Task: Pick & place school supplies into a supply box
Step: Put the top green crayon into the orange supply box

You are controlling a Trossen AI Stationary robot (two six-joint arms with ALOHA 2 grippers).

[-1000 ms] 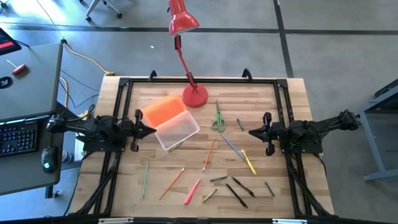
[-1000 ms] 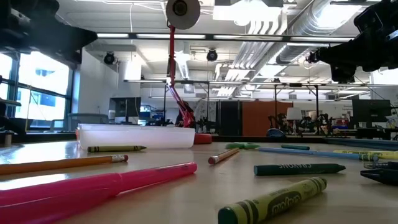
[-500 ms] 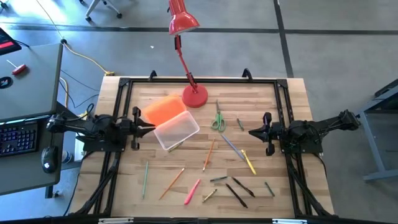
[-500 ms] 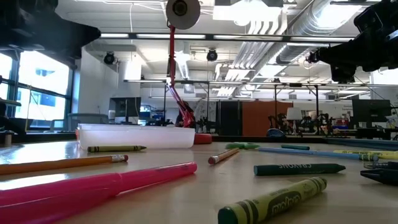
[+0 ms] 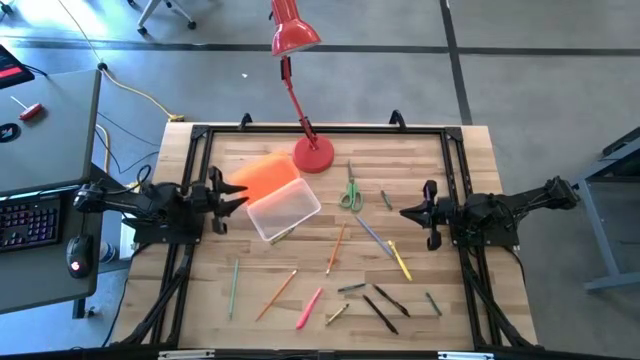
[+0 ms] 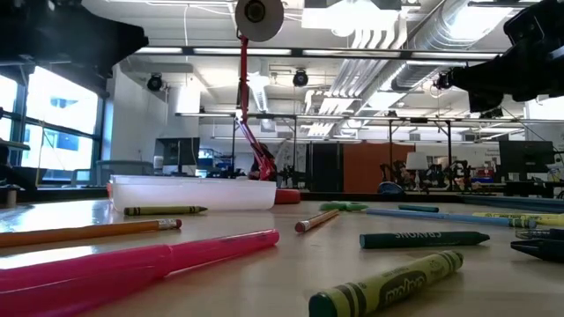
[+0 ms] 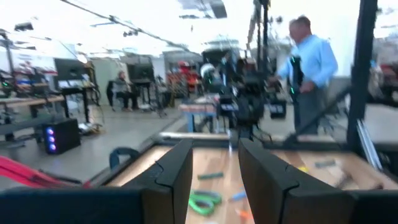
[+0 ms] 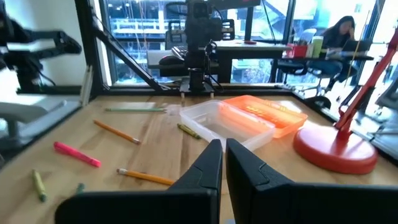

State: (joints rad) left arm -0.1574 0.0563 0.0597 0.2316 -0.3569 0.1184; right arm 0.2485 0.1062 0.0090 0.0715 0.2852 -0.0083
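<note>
The left end effector (image 5: 237, 192) hovers at the left side of the counter (image 5: 300, 320) with its fingers (image 7: 177, 174) spread and empty, just beside the supply box (image 5: 285, 209), whose orange lid (image 5: 262, 176) lies partly hidden behind the clear tub. The school supplies, including a pink marker (image 5: 309, 307) and green-handled scissors (image 5: 350, 190), lie scattered across the counter's middle and front, outside the box. The right end effector (image 5: 408, 212) hangs at the right side, fingers pressed together, holding nothing.
</note>
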